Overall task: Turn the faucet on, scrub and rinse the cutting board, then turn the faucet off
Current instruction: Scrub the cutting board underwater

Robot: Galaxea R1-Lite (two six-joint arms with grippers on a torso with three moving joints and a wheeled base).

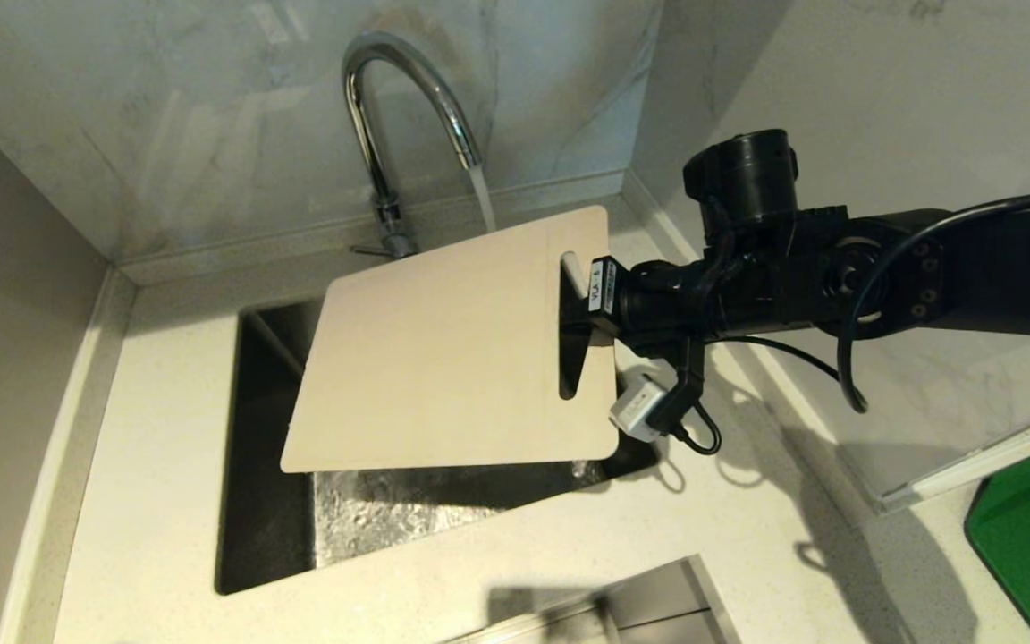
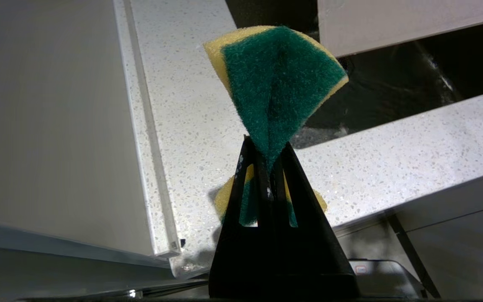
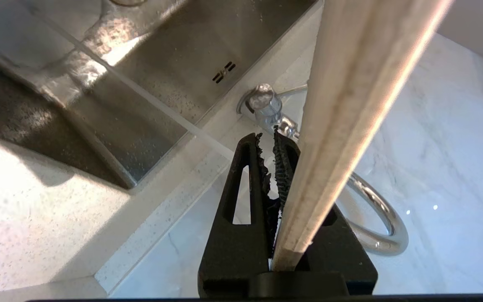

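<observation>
I had the right end effector [image 1: 588,295] clamped on the cutting board [image 1: 443,358] at its slot end, long axis running away from it over the sink [image 1: 265,501], faucet [image 1: 390,134] stream falling behind the board into the sink; left end effector [image 2: 266,167] pinched the sponge [image 2: 275,79], off to the side.

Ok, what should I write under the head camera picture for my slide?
The right gripper holds the cutting board by its slot end over the sink while the faucet runs.
</observation>
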